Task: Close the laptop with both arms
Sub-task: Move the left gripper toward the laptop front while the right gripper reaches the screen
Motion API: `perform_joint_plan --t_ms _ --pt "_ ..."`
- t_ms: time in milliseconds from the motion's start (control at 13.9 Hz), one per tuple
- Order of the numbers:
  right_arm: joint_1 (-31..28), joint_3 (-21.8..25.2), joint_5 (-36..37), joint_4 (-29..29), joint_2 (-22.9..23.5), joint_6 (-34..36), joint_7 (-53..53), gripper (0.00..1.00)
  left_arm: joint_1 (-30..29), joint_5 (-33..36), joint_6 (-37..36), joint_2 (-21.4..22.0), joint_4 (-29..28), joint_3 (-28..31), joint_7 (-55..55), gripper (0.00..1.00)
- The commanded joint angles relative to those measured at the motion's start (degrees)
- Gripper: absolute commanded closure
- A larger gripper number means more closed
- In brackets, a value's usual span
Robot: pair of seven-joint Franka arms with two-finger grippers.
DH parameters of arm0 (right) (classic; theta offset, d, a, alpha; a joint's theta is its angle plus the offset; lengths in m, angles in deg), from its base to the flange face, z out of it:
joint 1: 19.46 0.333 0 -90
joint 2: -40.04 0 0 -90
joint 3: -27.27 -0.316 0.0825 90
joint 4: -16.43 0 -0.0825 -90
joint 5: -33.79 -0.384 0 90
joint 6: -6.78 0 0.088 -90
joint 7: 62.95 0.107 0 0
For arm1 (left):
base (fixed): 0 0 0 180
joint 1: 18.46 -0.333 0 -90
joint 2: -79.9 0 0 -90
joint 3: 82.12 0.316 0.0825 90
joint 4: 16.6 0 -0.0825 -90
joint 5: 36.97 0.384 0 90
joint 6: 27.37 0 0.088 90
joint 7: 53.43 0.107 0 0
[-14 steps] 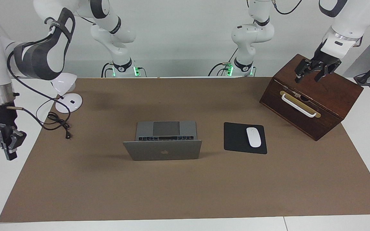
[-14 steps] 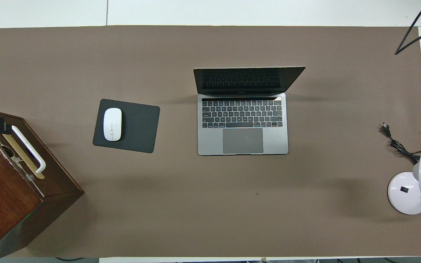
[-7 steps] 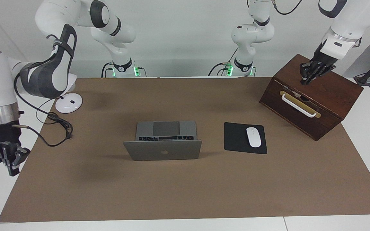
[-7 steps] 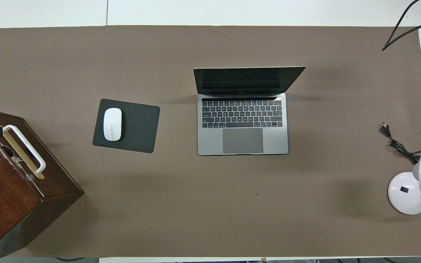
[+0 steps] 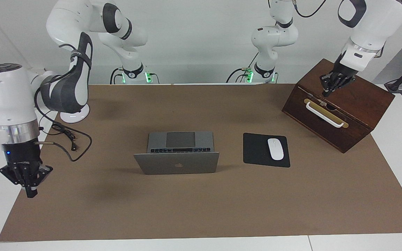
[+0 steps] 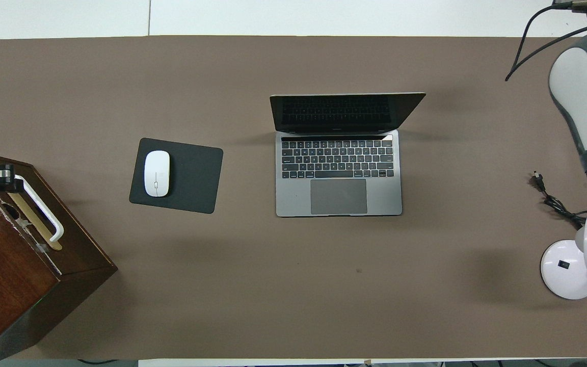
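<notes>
The silver-grey laptop stands open in the middle of the brown mat, its lid raised with the apple logo facing away from the robots. The overhead view shows its keys and trackpad. My left gripper is shut and empty. It hangs over the top of the wooden box, at the left arm's end of the table, far from the laptop. My right gripper is shut and empty, points down over the mat's edge at the right arm's end, also far from the laptop.
A black mouse pad with a white mouse lies beside the laptop toward the left arm's end. A dark wooden box with a white handle stands there too. A white lamp base and a black cable lie at the right arm's end.
The left gripper's fingers came together and it sank a little over the box. The right arm swung in toward the mat and its gripper lowered. The laptop has not moved.
</notes>
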Motion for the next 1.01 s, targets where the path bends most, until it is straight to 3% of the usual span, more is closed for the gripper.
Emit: perform_joint_plan --t_ms 0,576,936 --pt "1.0 -0.2 0.8 -2.7 3.1 -1.8 0.1 1.0 3.4 0.2 6.0 5.4 -8.6 0.4 -1.4 1.0" --pt "6.4 -0.2 0.8 -3.5 4.2 -2.7 3.9 1.0 12.8 -3.7 22.2 12.6 -24.7 0.4 -2.8 1.0" --pt "10.7 0.0 1.8 -3.4 4.0 -2.2 8.0 1.0 22.0 -3.8 35.2 12.8 -31.7 0.4 -10.5 1.0"
